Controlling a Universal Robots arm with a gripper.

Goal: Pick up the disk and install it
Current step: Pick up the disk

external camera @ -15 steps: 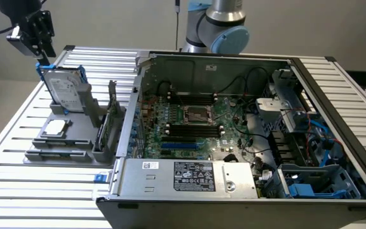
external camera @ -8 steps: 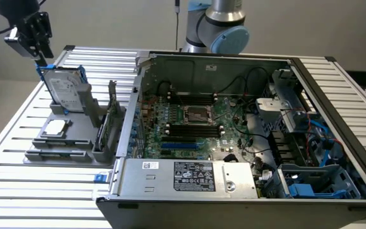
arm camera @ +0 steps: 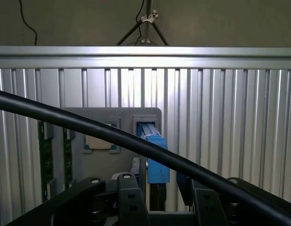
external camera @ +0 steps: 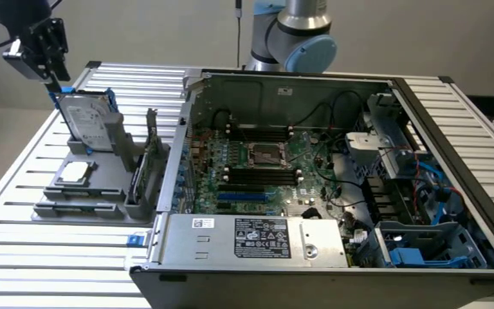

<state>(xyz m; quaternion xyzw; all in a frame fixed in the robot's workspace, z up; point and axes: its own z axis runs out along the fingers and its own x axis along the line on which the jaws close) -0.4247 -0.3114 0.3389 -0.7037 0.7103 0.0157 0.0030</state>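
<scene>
The disk (external camera: 89, 121) stands upright on its edge in a grey holder (external camera: 101, 193), at the exterior view's left. It is silver-grey with a white label and blue rails. My gripper (external camera: 53, 78) hangs just above the disk's upper far corner, apart from it. In the wrist view the disk (arm camera: 154, 162) appears edge-on, its blue rail lying between my two dark fingers (arm camera: 131, 200). The gripper (arm camera: 165, 205) is open and holds nothing.
The holder also carries a small square chip (external camera: 75, 172) and upright cards (external camera: 148, 164). At the exterior view's right the open computer case (external camera: 316, 167) lies on the slatted table (external camera: 58, 257), with a silver power-supply box (external camera: 264, 239) at its near side. A black cable (arm camera: 88, 127) crosses the wrist view.
</scene>
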